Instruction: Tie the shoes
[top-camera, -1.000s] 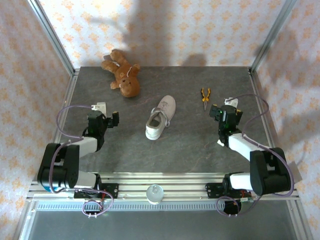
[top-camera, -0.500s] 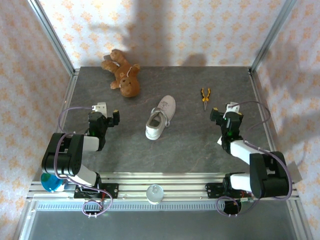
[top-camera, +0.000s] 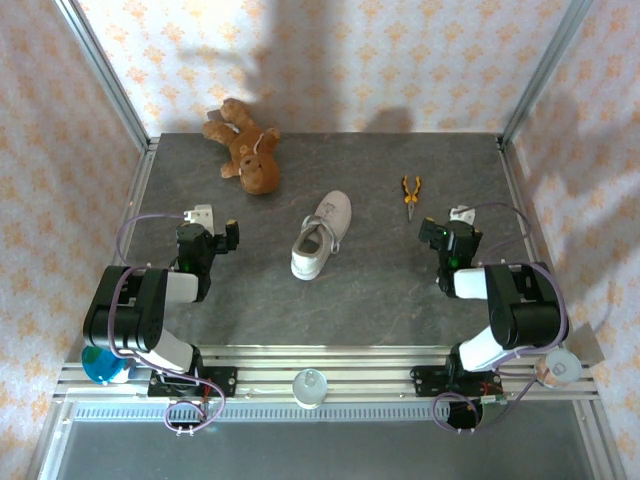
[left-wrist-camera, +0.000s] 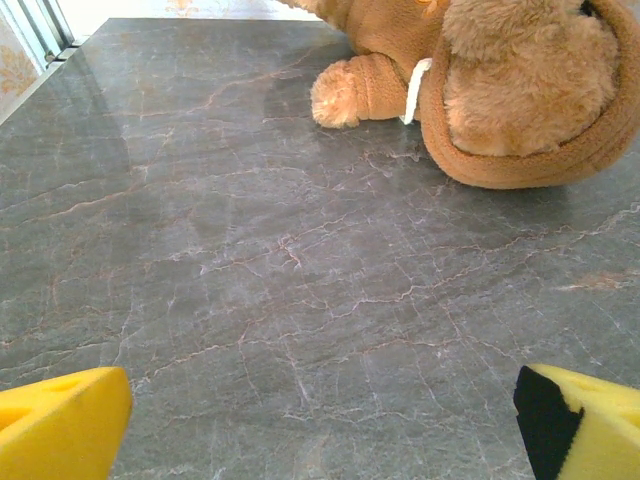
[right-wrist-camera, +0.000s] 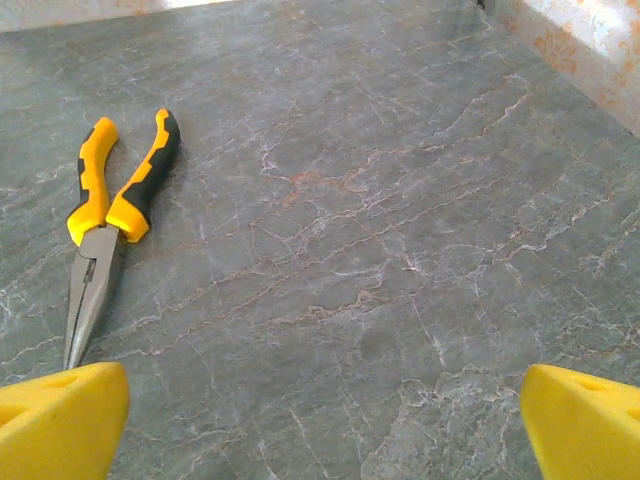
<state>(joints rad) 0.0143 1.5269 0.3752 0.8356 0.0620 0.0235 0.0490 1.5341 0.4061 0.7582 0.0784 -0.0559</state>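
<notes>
A small white low-top sneaker (top-camera: 322, 235) lies on the grey stone-patterned table (top-camera: 380, 295); the left end effector (top-camera: 218, 225) and right end effector (top-camera: 447, 225) flank it, jaws spread wide (both empty).

Counted on the table (top-camera: 380, 290): 1 white sneaker (top-camera: 322, 235) mid-table, 1 brown teddy bear (top-camera: 245, 150) near the far left corner, 1 pair of pliers (top-camera: 411, 193) toward the far right corner. There were 2 arms (top-camera: 130, 320) at the near edge, so 2 grippers: left gripper (top-camera: 218, 225) and right gripper (top-camera: 445, 222). Each wrist view had 2 yellow fingertips (left-wrist-camera: 60, 425).
</notes>
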